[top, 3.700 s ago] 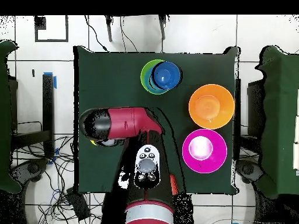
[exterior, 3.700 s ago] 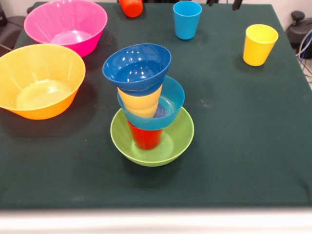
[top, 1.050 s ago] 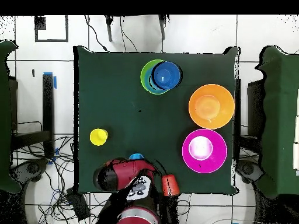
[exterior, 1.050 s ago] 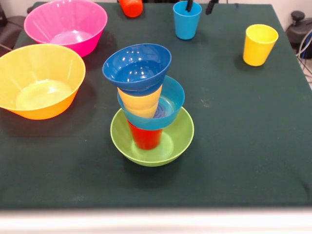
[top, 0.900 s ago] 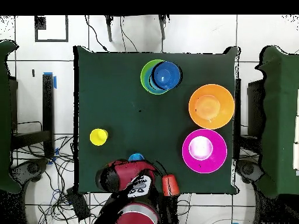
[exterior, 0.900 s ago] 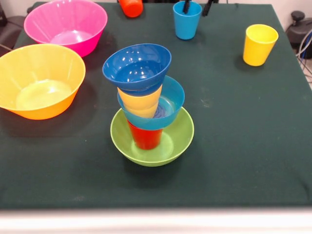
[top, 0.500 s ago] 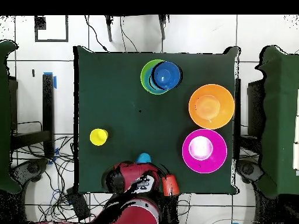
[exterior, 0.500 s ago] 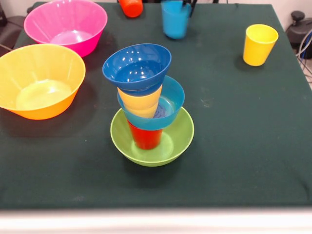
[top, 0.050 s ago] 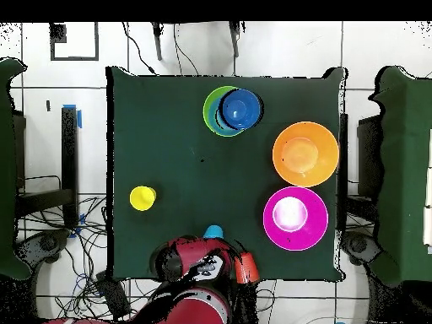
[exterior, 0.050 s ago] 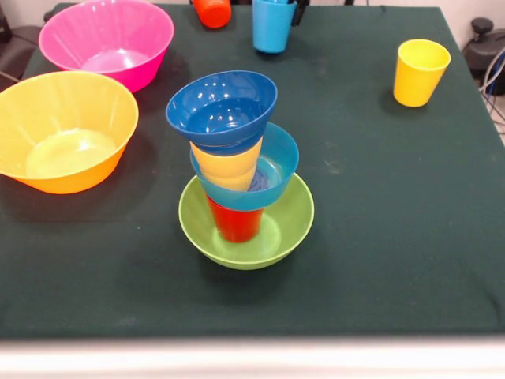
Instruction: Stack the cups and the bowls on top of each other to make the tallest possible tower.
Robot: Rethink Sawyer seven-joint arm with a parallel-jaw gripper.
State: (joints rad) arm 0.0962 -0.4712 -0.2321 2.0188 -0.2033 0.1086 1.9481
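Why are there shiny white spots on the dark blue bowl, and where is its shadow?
Front view: the white spots on the dark blue bowl are glare from lights on glossy plastic; the pink bowl shines too. Soft shadows fall on the cloth below the green bowl. Overhead view: no clear shadows show around the bowls.

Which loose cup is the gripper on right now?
The light blue cup at the table's far edge, lifted and tilted. The lone yellow cup and the orange cup stand apart from the gripper.
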